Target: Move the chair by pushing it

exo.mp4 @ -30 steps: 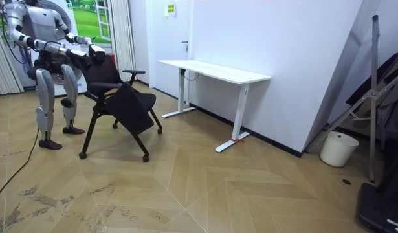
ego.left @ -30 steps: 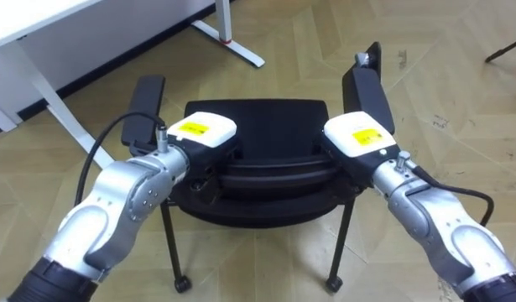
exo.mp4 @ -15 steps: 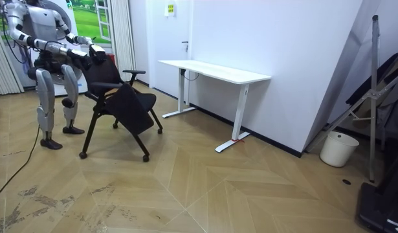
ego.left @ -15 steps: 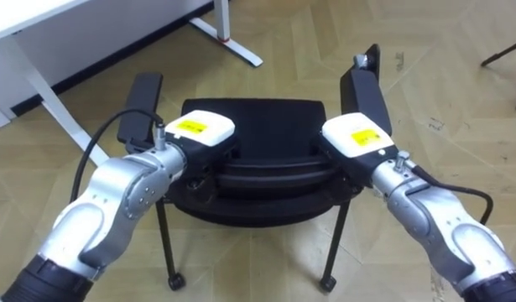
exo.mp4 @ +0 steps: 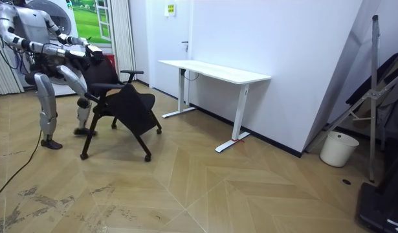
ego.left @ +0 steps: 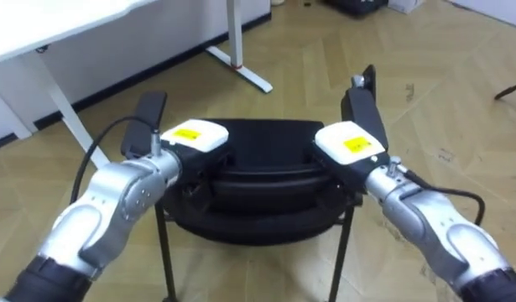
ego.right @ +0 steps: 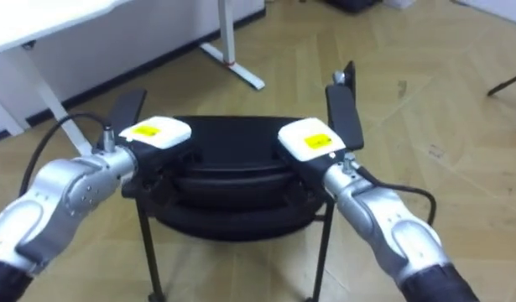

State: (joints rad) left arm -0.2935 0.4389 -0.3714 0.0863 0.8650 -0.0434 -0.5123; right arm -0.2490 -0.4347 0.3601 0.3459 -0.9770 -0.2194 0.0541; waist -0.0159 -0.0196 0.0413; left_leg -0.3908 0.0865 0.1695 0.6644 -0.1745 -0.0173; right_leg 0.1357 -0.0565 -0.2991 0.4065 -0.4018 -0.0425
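The black chair [ego.left: 270,141] stands on the herringbone wood floor [ego.left: 446,80] directly in front of the robot, with its backrest towards the robot. The left robot hand [ego.left: 195,137] lies on the left end of the backrest's top edge and the right robot hand [ego.left: 348,143] lies on the right end. Each shows its white back with a yellow label. From these views I cannot tell whether either robot hand grips the backrest or only presses against it. The chair's left armrest [ego.left: 148,111] juts forward just beyond the left robot hand, and the right armrest [ego.left: 364,102] does the same beside the right one. Beyond the chair, at the upper left, is a white desk [ego.left: 48,25], with its white foot [ego.left: 251,75] resting on the floor. In the room view the robot stands at the far left behind the chair [exo.mp4: 124,103], both arms stretched out to the backrest and one leg set back. The desk [exo.mp4: 215,71] stands against the white wall to the chair's right. A white bucket [exo.mp4: 332,149] sits well apart, near the right wall.
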